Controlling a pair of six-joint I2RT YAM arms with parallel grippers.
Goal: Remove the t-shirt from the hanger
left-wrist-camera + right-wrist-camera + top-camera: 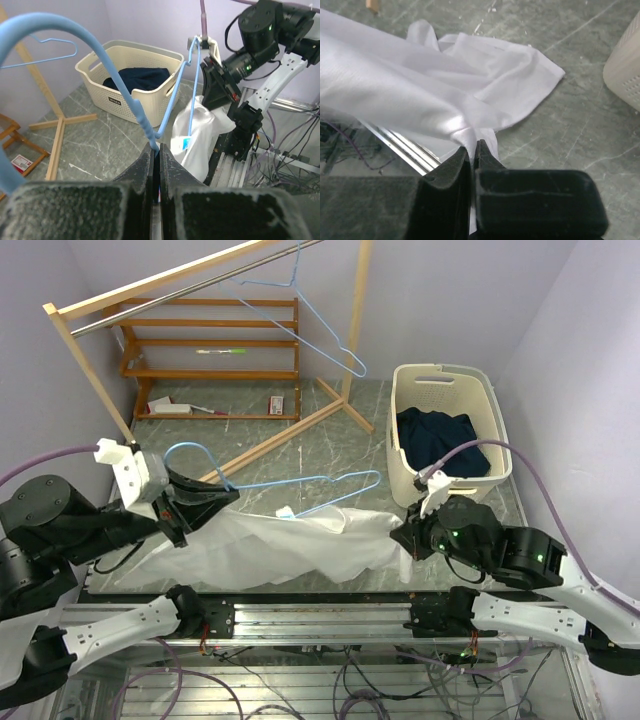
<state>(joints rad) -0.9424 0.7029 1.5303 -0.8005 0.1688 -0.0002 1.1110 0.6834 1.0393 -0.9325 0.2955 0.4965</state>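
Note:
A white t-shirt (270,545) hangs stretched above the marble floor near the front rail. A light blue hanger (300,482) sits over it, its right end free of the cloth and its lower wire running into the shirt near the collar label. My left gripper (228,498) is shut on the blue hanger (131,102) at the base of its hook. My right gripper (398,533) is shut on the shirt's right edge, which shows bunched between my fingers in the right wrist view (470,132).
A cream laundry basket (445,380) with dark blue clothing stands at the back right. A wooden clothes rack (210,325) with a metal rail holds another blue hanger (320,325) at the back. The metal front rail (310,615) runs below the shirt.

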